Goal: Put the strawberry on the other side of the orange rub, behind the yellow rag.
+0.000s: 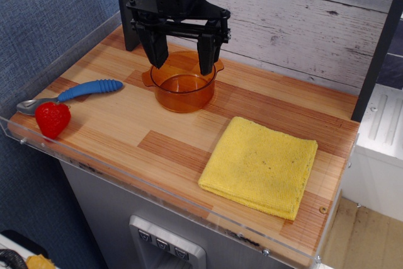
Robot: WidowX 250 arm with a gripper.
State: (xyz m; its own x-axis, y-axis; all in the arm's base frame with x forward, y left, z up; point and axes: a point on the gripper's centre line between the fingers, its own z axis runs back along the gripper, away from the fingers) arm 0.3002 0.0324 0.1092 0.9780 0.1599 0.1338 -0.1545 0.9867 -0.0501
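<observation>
The red strawberry (52, 119) lies at the front left corner of the wooden table (157, 137), touching the spoon's metal end. The amber-orange pot (183, 84) stands at the back middle of the table. The yellow rag (260, 165) lies flat at the front right. My black gripper (181, 61) hangs open and empty right above the pot, its two fingers spread over the pot's rim. The gripper is far from the strawberry, to its upper right.
A spoon with a blue handle (88, 90) lies at the left, behind the strawberry. A clear plastic rim (145, 190) runs along the table's front and left edges. A grey plank wall (302, 23) stands behind the table.
</observation>
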